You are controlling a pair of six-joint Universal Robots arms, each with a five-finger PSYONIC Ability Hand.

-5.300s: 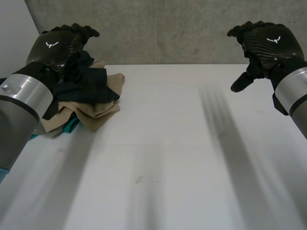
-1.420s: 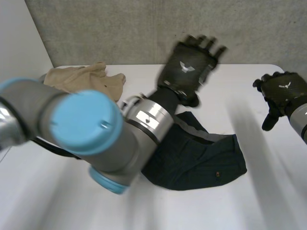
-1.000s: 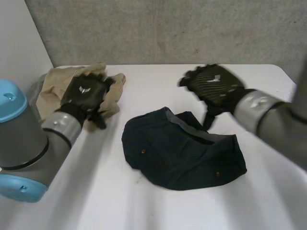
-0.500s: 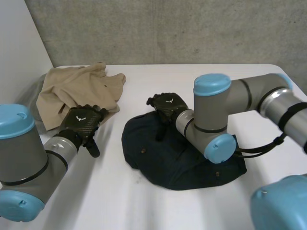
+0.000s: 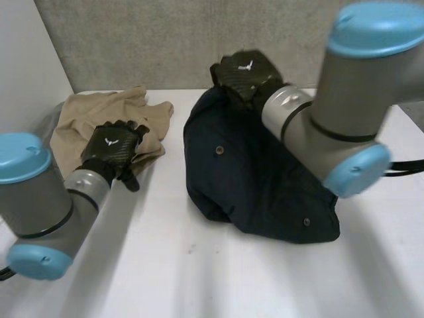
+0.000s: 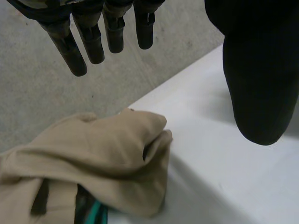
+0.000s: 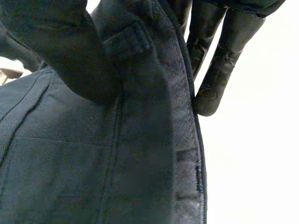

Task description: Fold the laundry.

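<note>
Shorts [image 5: 265, 179], navy ones, pinched at the waistband [image 7: 184, 93] by the right hand [image 5: 242, 76], thumb against fingers, held up at the table's [image 5: 199, 265] far side, rest trailing down toward the near right. Left hand [image 5: 114, 149] loose and empty over the beige pile [image 5: 86, 119], well off to the left. Probably needs a reach rightward for the other waistband end.

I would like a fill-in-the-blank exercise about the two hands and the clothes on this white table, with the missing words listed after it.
1. The right hand pinches the dark blue garment by its ____.
2. The left hand, its fingers straight, holds ____.
3. A teal cloth peeks out from ____ the beige garment.

Missing words: waistband; nothing; under.
</note>
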